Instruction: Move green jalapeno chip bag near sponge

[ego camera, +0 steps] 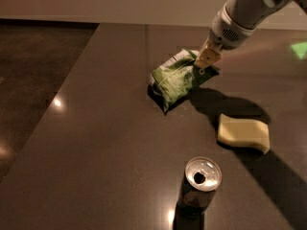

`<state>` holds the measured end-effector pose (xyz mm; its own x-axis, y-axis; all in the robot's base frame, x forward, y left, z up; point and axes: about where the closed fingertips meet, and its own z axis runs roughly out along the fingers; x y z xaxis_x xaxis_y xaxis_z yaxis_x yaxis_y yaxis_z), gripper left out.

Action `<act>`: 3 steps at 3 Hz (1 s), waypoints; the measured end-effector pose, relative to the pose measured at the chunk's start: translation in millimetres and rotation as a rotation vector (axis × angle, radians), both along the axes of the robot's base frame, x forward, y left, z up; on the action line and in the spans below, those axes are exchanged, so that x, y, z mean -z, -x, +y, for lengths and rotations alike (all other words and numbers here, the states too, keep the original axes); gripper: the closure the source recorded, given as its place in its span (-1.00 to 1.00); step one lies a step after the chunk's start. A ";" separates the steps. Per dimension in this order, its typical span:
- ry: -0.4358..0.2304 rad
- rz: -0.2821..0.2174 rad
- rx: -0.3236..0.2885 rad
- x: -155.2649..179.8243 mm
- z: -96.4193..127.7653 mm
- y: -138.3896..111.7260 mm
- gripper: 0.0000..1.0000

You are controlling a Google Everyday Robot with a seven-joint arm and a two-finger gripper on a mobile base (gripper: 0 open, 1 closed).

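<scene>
- Green foil: the green jalapeno chip bag (175,79) is held up off the tabletop (96,143), up-left of the sponge (243,133) and apart from it.
- The pincer (207,60), beyond the sponge, pinches the bag's near end.
- Step in hand: transport. Next, draw the bag toward the sponge, avoiding the can (201,181) below-left.

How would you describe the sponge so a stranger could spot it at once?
On the dark table, start at the green jalapeno chip bag, with the gripper at its right end, then come forward and right. The sponge lies there, beyond and right of the open can: a pale yellow, wavy-edged block, plain where its neighbours are shiny.
</scene>
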<state>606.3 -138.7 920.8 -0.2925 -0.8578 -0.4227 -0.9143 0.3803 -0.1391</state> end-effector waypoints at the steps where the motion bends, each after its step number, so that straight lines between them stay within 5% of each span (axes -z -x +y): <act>1: 0.022 0.026 -0.005 -8.5 -9.9 30.4 1.00; 3: 0.071 0.070 0.007 -13.6 -27.2 68.7 1.00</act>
<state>537.6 -165.9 934.4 -0.3250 -0.8826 -0.3397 -0.9202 0.3781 -0.1019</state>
